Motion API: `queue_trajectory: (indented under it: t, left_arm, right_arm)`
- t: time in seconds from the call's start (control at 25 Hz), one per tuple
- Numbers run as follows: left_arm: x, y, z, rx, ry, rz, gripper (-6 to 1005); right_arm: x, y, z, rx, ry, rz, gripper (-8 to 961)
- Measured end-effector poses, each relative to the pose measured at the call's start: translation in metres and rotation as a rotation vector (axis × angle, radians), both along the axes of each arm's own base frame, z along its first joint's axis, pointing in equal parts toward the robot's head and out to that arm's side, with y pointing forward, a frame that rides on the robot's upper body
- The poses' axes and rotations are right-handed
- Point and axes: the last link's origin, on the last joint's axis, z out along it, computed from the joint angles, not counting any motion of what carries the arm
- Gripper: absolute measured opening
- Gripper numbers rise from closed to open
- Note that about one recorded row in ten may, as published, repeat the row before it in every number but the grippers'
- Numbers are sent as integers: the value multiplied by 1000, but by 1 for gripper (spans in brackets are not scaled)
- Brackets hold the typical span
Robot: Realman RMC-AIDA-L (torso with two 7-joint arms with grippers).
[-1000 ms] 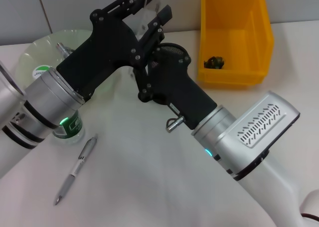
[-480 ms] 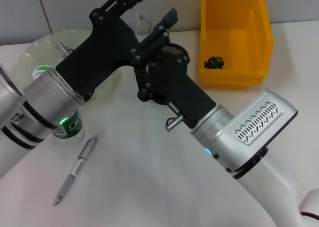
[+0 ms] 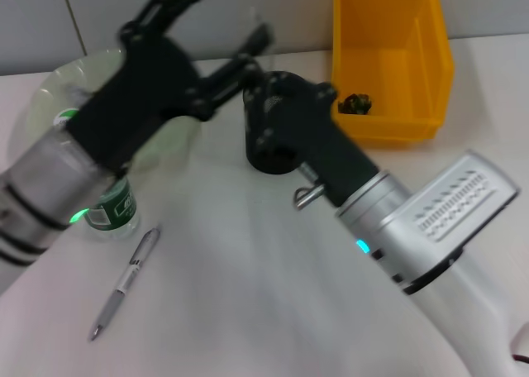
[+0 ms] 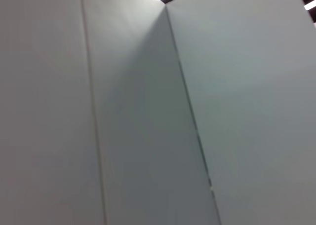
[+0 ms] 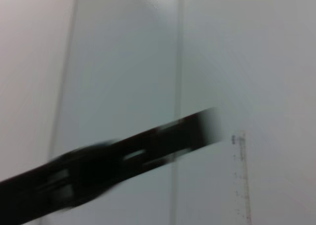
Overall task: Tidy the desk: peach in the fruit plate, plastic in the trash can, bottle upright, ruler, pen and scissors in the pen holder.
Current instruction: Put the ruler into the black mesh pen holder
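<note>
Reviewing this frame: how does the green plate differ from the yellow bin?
The green plate is round, shallow and translucent; the yellow bin is rectangular, deep-walled and opaque. The plate sits toward the robot's left, the bin toward its right. The bin shows a small dark item inside; the plate's contents are mostly hidden from view. Both stand on the table at its far edge.

The head camera looks down from above onto the white tabletop [image 3: 248, 294] — both arms fill its middle. Both wrist cameras face pale grey wall panels [image 4: 148, 111]; the right one also catches a clear plastic ruler [image 5: 242, 175].
</note>
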Motion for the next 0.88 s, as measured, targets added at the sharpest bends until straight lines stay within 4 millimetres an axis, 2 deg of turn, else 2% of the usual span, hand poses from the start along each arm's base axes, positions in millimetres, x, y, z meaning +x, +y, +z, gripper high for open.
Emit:
queue_trajectory:
  t: [0.12,0.2,0.24,0.28,0.32,0.4,0.44,0.48,0.52,0.56,0.6,0.64,0.72,0.88]
  left_arm:
    - [-10,-5,4,12,-10,20,832]
    - [-33,-19,11,25,-20,79,832]
    - [-35,-20,11,25,-20,83,832]
    - [-43,-25,12,23,-18,108,832]
    - [-54,-32,11,20,-13,142,832]
    - [-61,-37,11,17,-11,161,832]
    - [-72,-46,11,5,-4,178,832]
    - [-72,-46,11,5,-4,178,832]
    - [-81,-58,10,-21,6,172,832]
    - [-81,-58,10,-21,6,172,832]
    - [-87,-67,9,-60,23,157,832]
    - [-87,-67,9,-60,23,157,831]
    - [-98,-80,9,-113,37,145,831]
    - [-105,-87,9,-127,37,157,831]
  right_arm:
    - [5,4,11,15,48,-1,22]
    - [15,18,25,-13,127,-5,24]
    - [18,24,29,-25,137,-4,26]
    - [18,24,29,-25,137,-4,27]
    - [21,35,34,-39,139,-2,28]
    - [21,43,34,-53,116,-5,31]
    - [21,47,34,-59,101,-10,32]
    - [21,47,34,-59,101,-10,33]
    - [21,54,32,-69,75,-26,35]
    - [21,54,32,-69,75,-26,36]
    - [22,60,31,-77,48,-41,37]
    - [22,60,31,-77,48,-41,38]
    - [23,66,30,-85,25,-61,41]
    - [26,69,29,-90,6,-80,46]
